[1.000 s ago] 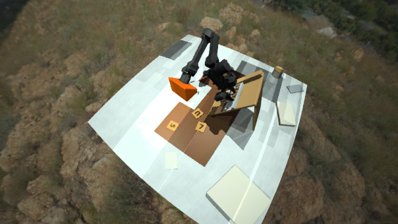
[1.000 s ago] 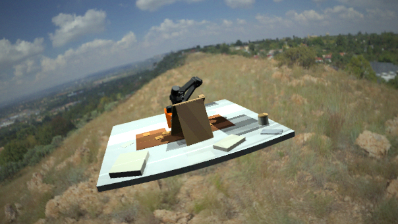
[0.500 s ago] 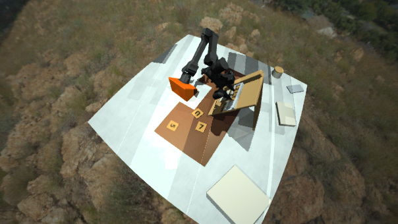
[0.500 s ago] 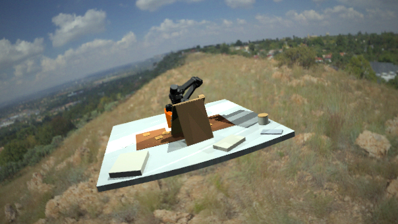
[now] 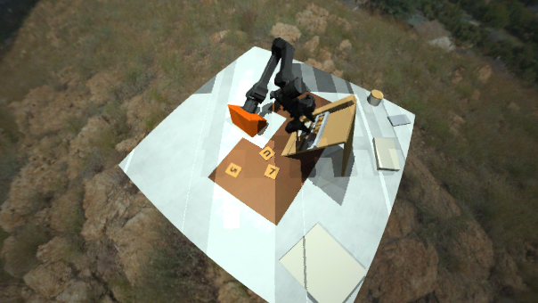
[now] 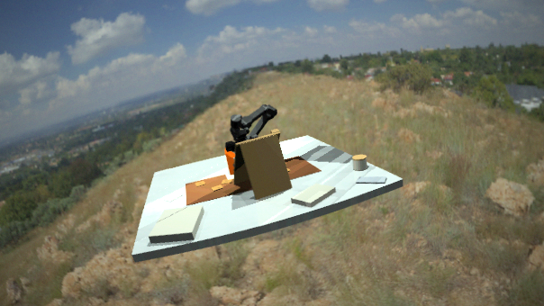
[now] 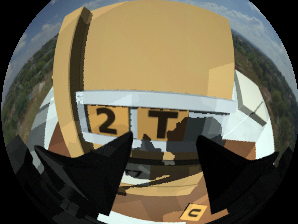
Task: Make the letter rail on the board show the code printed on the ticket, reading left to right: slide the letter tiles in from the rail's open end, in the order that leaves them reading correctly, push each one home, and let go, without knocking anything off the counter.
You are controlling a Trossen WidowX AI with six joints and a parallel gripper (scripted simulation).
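A tan board (image 5: 339, 119) (image 6: 266, 166) (image 7: 153, 50) leans on the counter with a white letter rail (image 5: 321, 126) (image 7: 160, 100) across it. In the wrist view the rail holds tile 2 (image 7: 104, 123) at the left and tile T (image 7: 164, 123) right beside it. My gripper (image 5: 306, 130) (image 7: 166, 139) is at the rail, straddling tile T with its fingers slightly apart from it, open. Three loose tiles lie on the brown mat (image 5: 258, 196): tile 5 (image 5: 232, 169), tile 7 (image 5: 271, 171) and a U-like tile (image 5: 266, 153) (image 7: 193, 213). In the exterior view the board hides the gripper.
An orange block is the base of the arm. A small can (image 5: 375, 97) (image 6: 359, 162), a grey pad (image 5: 398, 119), a cream block (image 5: 386, 153) (image 6: 312, 194) and a large cream slab (image 5: 327, 265) (image 6: 176, 223) lie near the counter's edges.
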